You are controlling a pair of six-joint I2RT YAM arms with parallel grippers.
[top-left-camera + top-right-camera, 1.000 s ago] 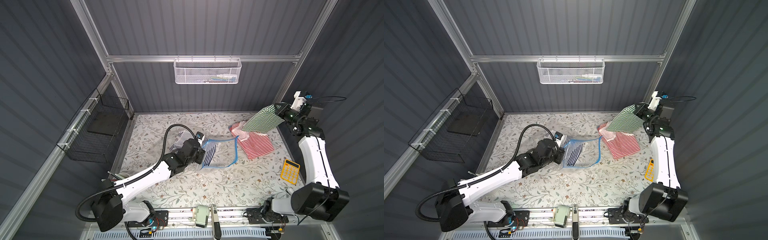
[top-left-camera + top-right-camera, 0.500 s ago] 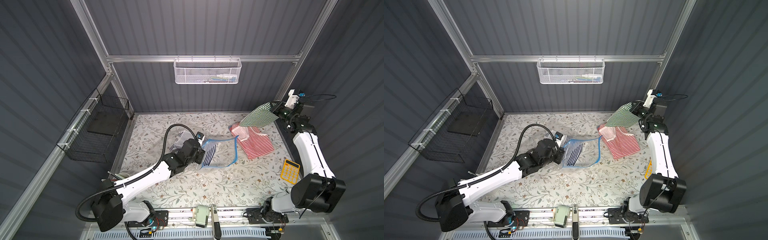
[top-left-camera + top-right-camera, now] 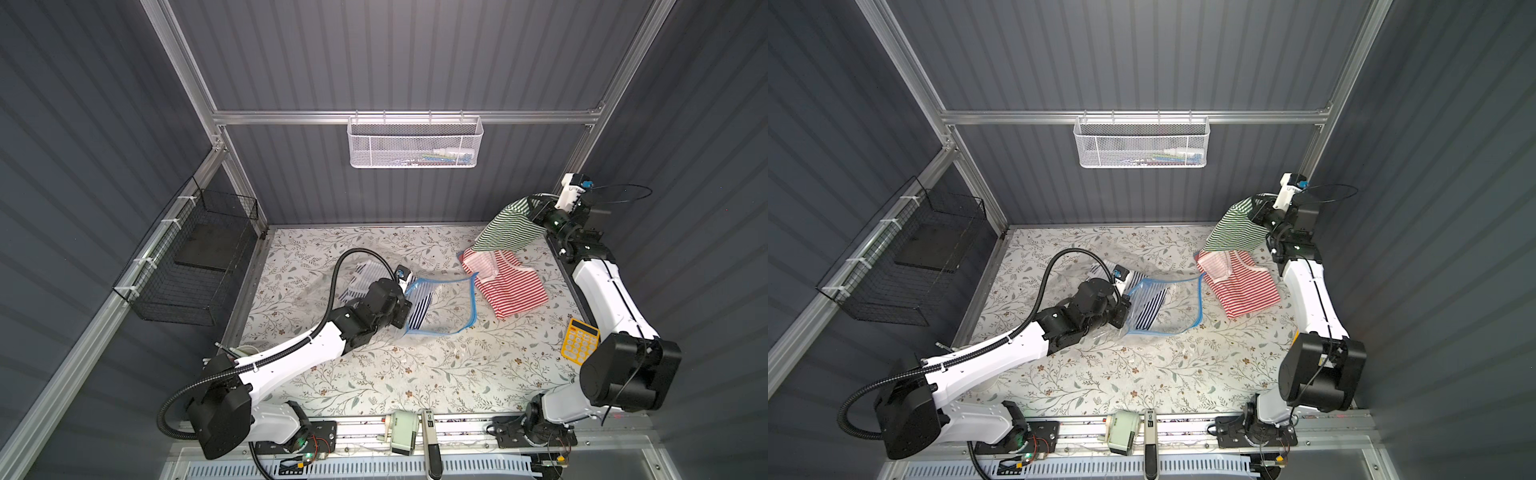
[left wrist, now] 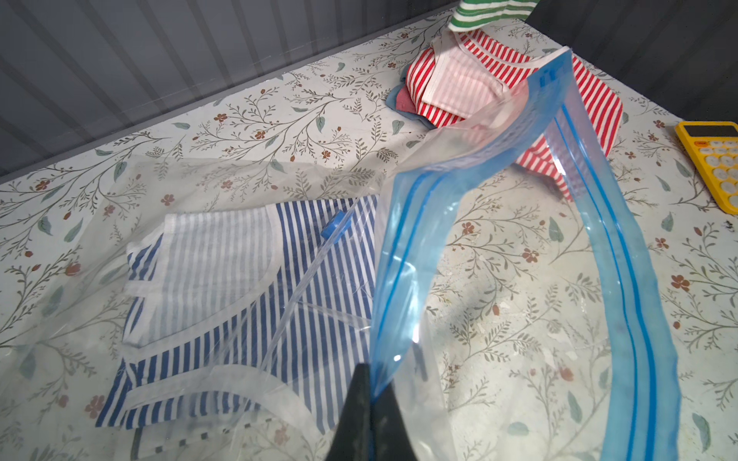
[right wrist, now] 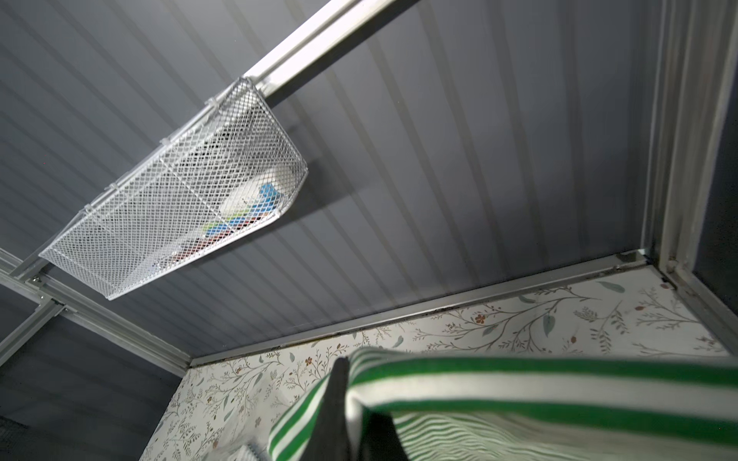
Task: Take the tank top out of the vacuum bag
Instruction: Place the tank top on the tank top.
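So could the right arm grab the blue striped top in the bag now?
Probably not yet. The right hand is shut on the green striped top, raised near the far corner. The left hand holds the vacuum bag open on that side, so the blue striped top looks reachable afterwards.

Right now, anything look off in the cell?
Nothing spilled or damaged. The green striped top dangles from the right gripper above the red striped top; a blue striped top lies inside the vacuum bag the left gripper pinches.

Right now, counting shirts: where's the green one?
In both top views, the green striped top hangs from the right gripper, back right, above the red striped top.
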